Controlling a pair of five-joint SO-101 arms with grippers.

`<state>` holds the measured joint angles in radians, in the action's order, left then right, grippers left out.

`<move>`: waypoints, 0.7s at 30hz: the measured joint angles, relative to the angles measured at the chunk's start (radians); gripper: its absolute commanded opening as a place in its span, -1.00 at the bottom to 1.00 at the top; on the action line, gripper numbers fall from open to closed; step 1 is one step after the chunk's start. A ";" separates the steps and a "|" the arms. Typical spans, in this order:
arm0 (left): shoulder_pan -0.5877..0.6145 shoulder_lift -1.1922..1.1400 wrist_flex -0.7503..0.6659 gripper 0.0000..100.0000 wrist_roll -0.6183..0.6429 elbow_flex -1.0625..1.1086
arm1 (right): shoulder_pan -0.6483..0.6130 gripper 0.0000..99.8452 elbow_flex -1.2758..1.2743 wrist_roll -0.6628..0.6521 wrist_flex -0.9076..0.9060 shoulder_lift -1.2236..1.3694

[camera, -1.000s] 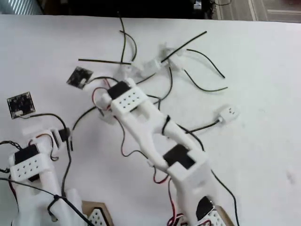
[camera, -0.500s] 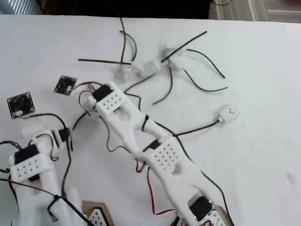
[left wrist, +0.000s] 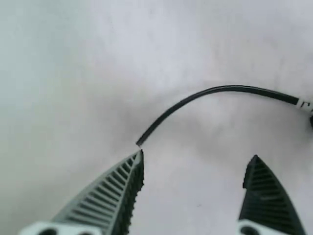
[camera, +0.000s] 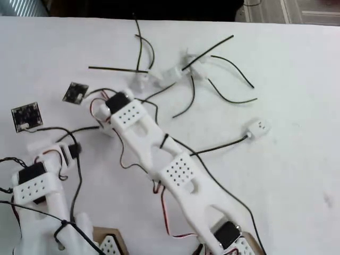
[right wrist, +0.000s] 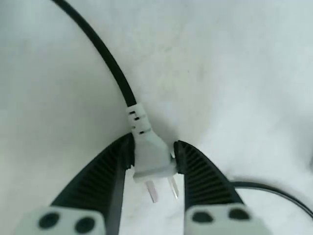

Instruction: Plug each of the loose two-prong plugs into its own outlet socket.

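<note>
Right tool (right wrist: 153,143) farther left; plug (right wrist: 149,157) between jaws

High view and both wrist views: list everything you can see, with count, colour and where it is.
white table: one, white, under everything.
loose black cables: several, black, far middle of the table.
white connector pieces: about three, white, among those cables; type unclear.
white outlet socket: one, white, right side, on a black cable.
small black square boards: two, black, left side.
white two-prong plug: one, white, black cable, between the right gripper's fingers.
left gripper: one, open, over a black cable end.
right gripper: one, shut on the plug.
</note>
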<state>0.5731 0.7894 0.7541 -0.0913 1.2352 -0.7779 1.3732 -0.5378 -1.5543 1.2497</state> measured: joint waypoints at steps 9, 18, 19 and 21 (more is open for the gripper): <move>0.000 0.000 -0.012 -0.36 0.000 0.000 | 0.095 -0.96 0.114 0.025 -0.158 0.006; 0.000 0.000 -0.012 -0.36 0.000 0.000 | 0.183 -0.97 0.058 0.037 -0.164 -0.057; 0.000 0.000 -0.012 -0.36 0.000 0.000 | 0.193 -0.97 0.021 0.037 -0.164 -0.095; 0.000 0.000 -0.012 -0.36 0.000 0.000 | 0.213 -0.97 -0.081 0.037 -0.164 -0.189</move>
<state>0.5731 0.7894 0.7419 -0.0913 1.2352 -0.5646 1.2919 -0.5010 -1.7185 1.0610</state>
